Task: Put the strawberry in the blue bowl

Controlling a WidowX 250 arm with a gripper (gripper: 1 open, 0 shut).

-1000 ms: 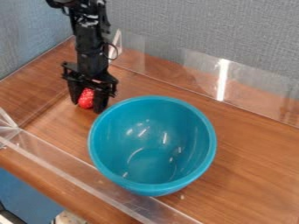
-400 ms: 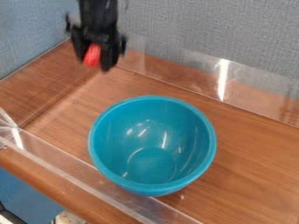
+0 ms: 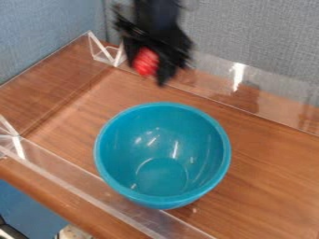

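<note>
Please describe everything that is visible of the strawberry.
The strawberry is a small red object, blurred by motion, so no surface detail or leafy top can be made out. It is held between the fingers of the dark gripper, in the air above the wooden table, beyond the blue bowl and not touching it.

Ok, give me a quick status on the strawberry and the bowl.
Hand shut on the strawberry, up in the air, blurred. Blue bowl holds nothing, sits on the wooden table. Nothing in the way.
</note>
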